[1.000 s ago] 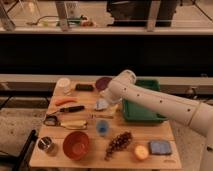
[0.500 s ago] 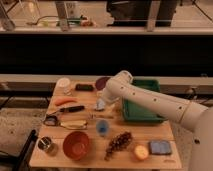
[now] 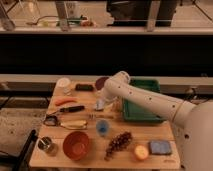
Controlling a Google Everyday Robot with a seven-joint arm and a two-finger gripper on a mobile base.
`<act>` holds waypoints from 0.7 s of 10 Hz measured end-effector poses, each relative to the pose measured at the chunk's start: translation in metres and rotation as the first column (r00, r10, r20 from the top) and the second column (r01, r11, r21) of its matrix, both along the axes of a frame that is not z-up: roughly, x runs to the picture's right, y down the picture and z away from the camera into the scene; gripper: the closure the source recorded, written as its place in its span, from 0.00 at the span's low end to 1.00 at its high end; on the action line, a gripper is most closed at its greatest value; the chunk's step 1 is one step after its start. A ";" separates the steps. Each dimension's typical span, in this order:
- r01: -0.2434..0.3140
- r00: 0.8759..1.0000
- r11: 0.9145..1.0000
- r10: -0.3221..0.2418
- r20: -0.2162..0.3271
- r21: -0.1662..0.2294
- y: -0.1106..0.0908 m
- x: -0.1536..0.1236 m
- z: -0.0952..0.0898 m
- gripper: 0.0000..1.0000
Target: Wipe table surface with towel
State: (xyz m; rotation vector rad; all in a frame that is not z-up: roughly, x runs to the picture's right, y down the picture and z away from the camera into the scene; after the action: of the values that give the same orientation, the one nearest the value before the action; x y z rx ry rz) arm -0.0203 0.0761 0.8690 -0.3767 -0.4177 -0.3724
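Leftward the arm [image 3: 150, 99] has eased, lowering the gripper [image 3: 103, 98] toward the pale towel [image 3: 99, 106] just beneath it; its grip I cannot tell. Wiping has not begun, with all of the table [image 3: 150, 131] left.

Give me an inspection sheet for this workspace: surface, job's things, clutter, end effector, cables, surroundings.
Surface: wooden table, crowded, with little bare wood to wipe.
Job's things: towel, apparently the pale cloth mid-table at the end effector.
Clutter: green tray on the right; white cup and dark dish at the back; knife, blue cup, red bowl, metal cup, grapes, orange fruit and blue sponge.
End effector: low over mid-table, at the towel, just left of the tray.
Cables: nothing seen.
Surroundings: dark panel behind the table, with a ledge above it.
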 end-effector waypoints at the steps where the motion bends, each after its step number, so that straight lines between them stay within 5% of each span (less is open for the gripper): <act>1: 0.006 1.000 1.000 -0.006 0.003 -0.004 0.001 -0.003 0.004 0.20; 7: 0.057 0.998 0.998 -0.057 0.035 -0.018 0.008 -0.019 0.021 0.20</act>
State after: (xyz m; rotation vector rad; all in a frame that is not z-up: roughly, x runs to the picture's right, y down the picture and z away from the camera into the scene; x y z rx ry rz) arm -0.0396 0.0839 0.8901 -0.4018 -0.4455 -0.4313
